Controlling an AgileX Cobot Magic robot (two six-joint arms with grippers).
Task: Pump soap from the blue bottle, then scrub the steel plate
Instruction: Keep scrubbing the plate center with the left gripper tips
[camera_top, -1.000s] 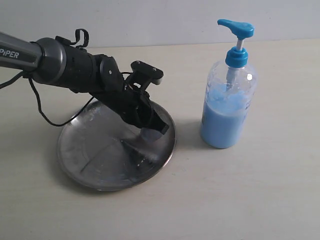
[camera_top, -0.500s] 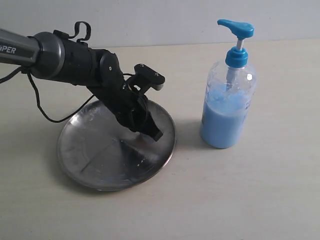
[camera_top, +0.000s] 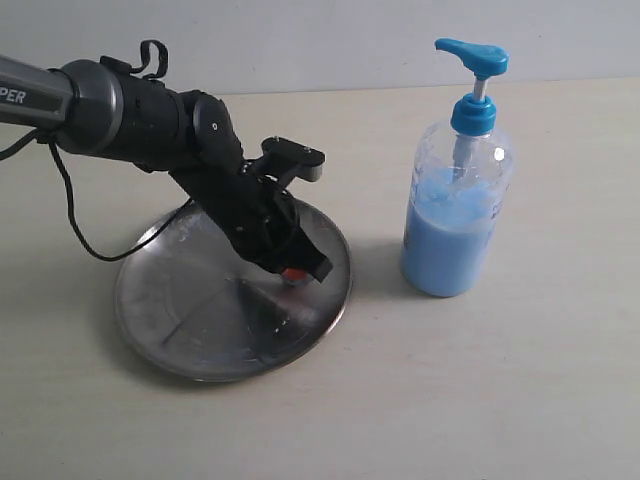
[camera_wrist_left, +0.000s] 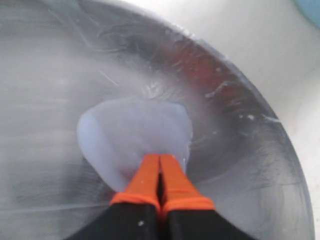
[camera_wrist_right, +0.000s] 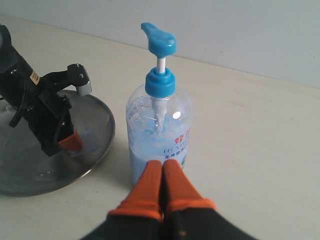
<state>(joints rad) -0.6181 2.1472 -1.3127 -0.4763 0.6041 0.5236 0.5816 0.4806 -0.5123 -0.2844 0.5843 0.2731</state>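
Left claw (camera_wrist_left: 160, 161) lowered, tips together, onto soap (camera_wrist_left: 131, 134) on steel plate (camera_wrist_left: 245, 150); right claw (camera_wrist_right: 161, 169) also together; arm (camera_top: 100, 105) reads "PER".

Upright blue bottle (camera_top: 458, 220) stands beside steel plate (camera_top: 170, 312) (pale soap (camera_wrist_left: 130, 135) blob on it).

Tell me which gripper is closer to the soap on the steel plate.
Left. The left gripper, shut, has its tips at the soap on the steel plate; the right gripper is off the plate, pointing at the blue bottle.
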